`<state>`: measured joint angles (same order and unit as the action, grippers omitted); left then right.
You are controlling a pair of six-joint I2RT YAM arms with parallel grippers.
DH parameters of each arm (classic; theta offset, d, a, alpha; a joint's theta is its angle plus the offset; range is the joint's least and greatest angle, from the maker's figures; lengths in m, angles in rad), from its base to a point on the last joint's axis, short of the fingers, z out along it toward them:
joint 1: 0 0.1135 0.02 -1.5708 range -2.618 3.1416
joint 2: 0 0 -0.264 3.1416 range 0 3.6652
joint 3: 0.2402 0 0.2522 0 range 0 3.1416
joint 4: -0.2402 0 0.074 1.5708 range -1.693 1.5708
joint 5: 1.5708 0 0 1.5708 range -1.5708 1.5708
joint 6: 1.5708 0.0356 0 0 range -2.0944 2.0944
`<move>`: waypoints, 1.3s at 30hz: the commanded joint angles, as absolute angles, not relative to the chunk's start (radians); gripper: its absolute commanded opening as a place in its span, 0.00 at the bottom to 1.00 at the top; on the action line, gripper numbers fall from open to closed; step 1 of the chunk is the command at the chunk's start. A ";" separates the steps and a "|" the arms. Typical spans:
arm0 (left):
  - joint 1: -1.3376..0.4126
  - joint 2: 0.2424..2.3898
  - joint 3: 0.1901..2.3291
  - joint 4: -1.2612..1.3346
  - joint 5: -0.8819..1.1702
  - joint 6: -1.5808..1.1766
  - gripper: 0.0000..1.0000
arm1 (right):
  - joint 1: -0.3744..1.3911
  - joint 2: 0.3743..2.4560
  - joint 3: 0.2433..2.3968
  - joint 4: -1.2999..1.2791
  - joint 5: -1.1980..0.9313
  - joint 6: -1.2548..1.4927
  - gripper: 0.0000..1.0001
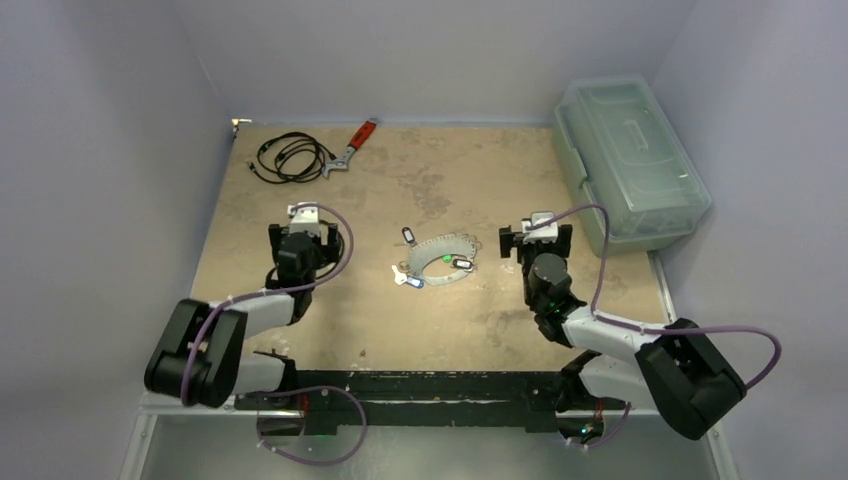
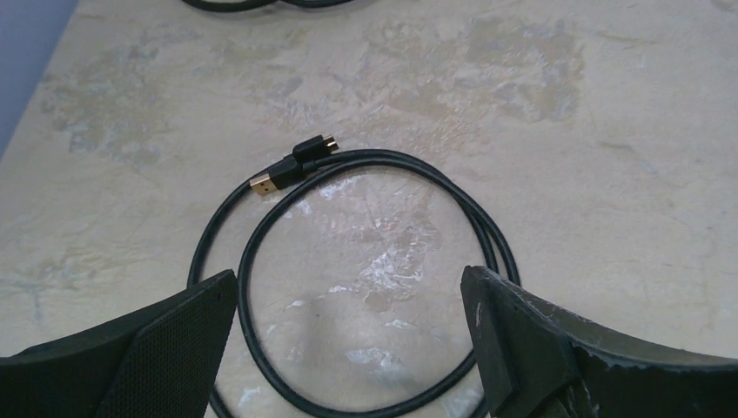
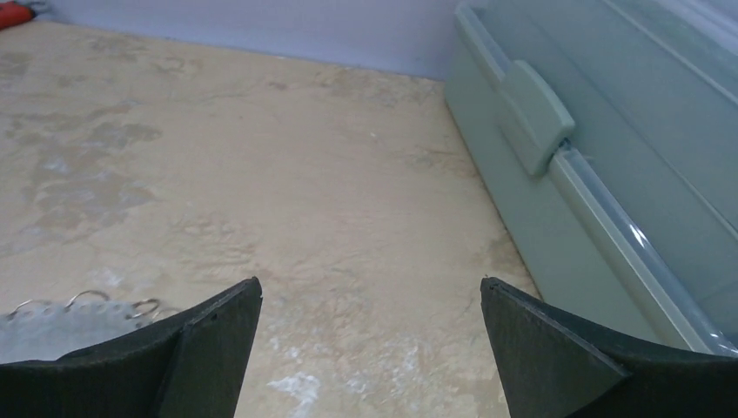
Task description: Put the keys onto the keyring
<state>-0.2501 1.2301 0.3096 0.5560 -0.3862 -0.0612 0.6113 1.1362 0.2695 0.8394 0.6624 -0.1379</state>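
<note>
With left gripper and right gripper empty, fingers spread wide, the keyring lies flat mid-way between them on the table, the tiny keys around it, light, slippery, probably best pinched by their tagged ends.

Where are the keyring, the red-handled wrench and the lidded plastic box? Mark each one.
keyring (image 1: 425,256), top external view, left arc of the loop.
red-handled wrench (image 1: 350,148), top external view, middle of its shaft.
lidded plastic box (image 1: 630,160), top external view, centre of the lid.
</note>
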 commanded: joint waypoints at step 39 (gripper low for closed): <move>-0.048 1.657 0.286 1.235 -0.128 -0.031 0.99 | 0.190 1.533 0.206 1.563 0.418 -0.031 0.99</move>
<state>-0.0544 1.6531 0.2687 1.2064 -0.1234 -0.0082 0.1894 1.5406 0.1875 1.5059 0.4271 -0.0444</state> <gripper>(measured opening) 0.987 0.987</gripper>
